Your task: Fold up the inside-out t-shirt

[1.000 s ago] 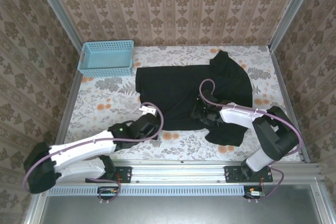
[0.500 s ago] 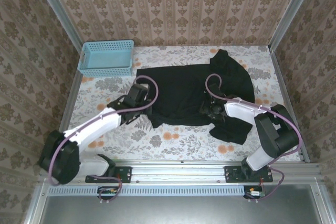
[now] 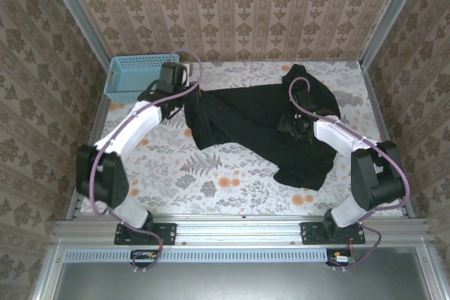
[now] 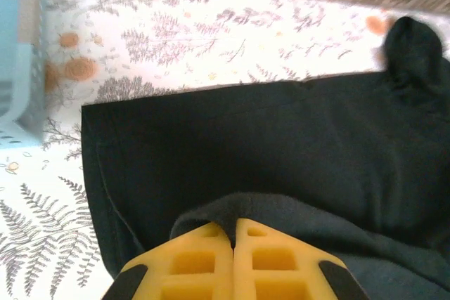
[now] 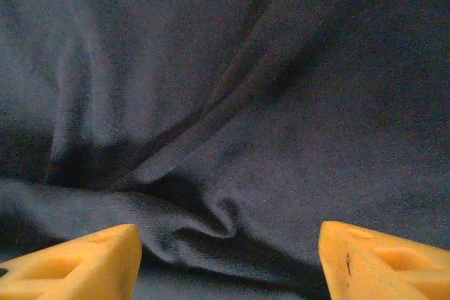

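**Carry the pinched edge across flat, and let the right side pin the cloth**

The inside-out t-shirt (image 3: 267, 121) lies across the centre and right of the floral table (image 3: 211, 180). Its left part is drawn up toward the upper left of the overhead view, and a loose bunch sags toward the lower right. The left gripper (image 4: 234, 226) is clamped tight on a hump of the black fabric. Its yellow fingers meet at the bottom centre of the wrist view, with a rounded fold just above them. The right gripper (image 5: 228, 237) hangs over the shirt's middle with its jaws spread wide and nothing in them. A crease and a small pucker lie between its fingers.

You probably want the lifted side laid over in one even sweep, so move the left pinch low and steadily, and don't tug. Watch the light blue basket (image 3: 140, 75) just beside that arm. Lower the right fingers onto the pucker first, or the whole body may slide along with the pull.
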Robot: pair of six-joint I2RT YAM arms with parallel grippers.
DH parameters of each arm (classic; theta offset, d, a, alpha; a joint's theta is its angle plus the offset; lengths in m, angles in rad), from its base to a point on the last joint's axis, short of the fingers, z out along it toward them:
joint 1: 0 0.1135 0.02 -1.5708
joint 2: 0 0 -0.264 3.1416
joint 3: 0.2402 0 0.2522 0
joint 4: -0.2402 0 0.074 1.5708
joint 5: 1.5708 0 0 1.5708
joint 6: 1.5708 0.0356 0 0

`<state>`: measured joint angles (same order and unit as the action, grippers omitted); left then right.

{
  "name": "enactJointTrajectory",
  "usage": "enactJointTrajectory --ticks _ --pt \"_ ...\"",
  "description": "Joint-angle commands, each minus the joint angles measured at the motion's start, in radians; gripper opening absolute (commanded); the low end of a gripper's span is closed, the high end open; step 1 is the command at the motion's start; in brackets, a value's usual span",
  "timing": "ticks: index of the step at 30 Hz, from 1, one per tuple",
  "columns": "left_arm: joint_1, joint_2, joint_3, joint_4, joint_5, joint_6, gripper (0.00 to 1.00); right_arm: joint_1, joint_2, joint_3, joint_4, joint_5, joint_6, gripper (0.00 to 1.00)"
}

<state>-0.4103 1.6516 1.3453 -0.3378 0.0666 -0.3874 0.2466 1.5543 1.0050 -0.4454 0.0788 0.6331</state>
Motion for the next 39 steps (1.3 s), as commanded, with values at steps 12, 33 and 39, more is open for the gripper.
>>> enactJointTrajectory --ticks 12,33,39 --pt "-0.052 0.006 -0.126 -0.201 -0.124 -0.077 0.60 0.043 -0.257 -0.253 -0.168 0.030 0.060 0.74" --pt "-0.138 0.238 -0.024 -0.163 -0.231 -0.180 0.56 0.122 -0.240 -0.316 -0.107 0.049 0.084 0.74" --pt "-0.115 0.261 0.011 -0.214 -0.299 -0.156 0.45 0.122 -0.224 -0.315 -0.097 0.051 0.080 0.74"
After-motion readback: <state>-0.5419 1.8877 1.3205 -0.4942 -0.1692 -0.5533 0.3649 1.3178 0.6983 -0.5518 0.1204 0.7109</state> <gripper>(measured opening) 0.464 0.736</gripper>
